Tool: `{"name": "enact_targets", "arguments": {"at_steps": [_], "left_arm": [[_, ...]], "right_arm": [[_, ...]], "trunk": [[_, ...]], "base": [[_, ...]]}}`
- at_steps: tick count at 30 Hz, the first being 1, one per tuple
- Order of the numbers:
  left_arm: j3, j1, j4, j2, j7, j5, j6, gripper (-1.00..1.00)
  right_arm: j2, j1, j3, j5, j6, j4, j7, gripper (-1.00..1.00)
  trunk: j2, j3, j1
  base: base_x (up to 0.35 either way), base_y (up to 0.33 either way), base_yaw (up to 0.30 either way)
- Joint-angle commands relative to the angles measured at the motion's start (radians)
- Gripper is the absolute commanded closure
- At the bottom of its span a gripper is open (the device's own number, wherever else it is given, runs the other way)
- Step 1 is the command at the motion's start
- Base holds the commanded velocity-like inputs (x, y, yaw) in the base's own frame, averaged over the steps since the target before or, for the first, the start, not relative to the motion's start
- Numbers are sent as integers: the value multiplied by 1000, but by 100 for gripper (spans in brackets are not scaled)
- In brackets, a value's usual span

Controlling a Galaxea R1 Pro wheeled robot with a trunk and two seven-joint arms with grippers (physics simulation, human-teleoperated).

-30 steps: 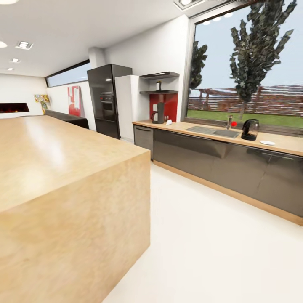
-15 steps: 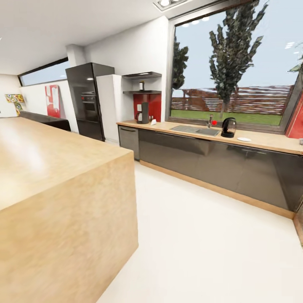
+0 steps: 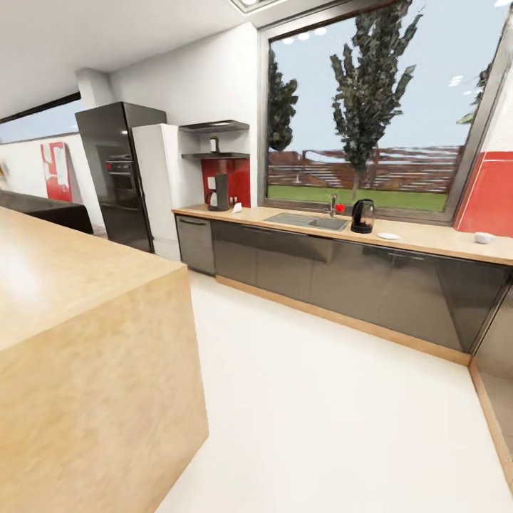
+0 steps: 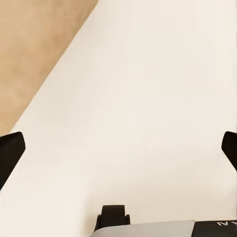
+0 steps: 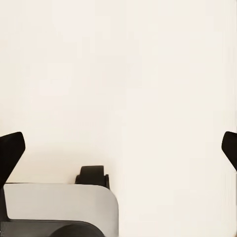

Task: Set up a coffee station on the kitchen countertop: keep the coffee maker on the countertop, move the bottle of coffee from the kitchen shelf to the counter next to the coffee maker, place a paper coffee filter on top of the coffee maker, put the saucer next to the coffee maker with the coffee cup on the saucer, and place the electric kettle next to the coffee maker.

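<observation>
It was a home kitchen — a long wooden countertop (image 3: 427,241) ran over glossy grey cabinets (image 3: 342,274) beneath a wide garden window (image 3: 370,114), with a sink (image 3: 308,221) set into it. A tall black fridge with a built-in oven (image 3: 117,182) stood at the far end, a coffee maker (image 3: 219,192) and electric kettle (image 3: 362,216) sat on the worktop — and a big wooden island (image 3: 78,335) filled the foreground.

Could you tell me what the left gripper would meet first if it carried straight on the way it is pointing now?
Most likely the pale cream floor: the open left gripper points at bare floor, with nothing between the black fingertips. The light-wood island block lies off to one side, though depth is hard to judge.
</observation>
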Motion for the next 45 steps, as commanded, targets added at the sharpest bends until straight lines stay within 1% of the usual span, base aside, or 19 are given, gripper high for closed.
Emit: {"name": "enact_targets", "arguments": {"at_steps": [1,11,17,20,39,45], "left_arm": [[-1,1,-2,0,0,-1,-1,-100],[-1,1,-2,0,0,0,-1,-100],[-1,1,-2,0,0,0,-1,-100],[-1,1,-2,0,0,0,-1,-100],[-1,1,-2,0,0,0,-1,-100],[0,1,-2,0,0,0,-1,-100]], "right_arm": [[0,-1,0,0,-3,1,0,-100],[0,-1,0,0,-3,1,0,-100],[1,-1,2,0,-2,2,0,-100],[1,-1,4,1,-3,28,0,-100],[1,-1,5,2,-3,36,0,-100],[1,-1,5,2,-3,38,0,-100]], "trunk": [[0,-1,1],[0,-1,1],[0,-1,1],[0,-1,1],[0,-1,1],[0,-1,1]], "base": [[293,-69,-246],[310,-20,-211],[317,-1,-25],[317,-60,-2],[314,-127,-1],[312,-135,-96]]}}
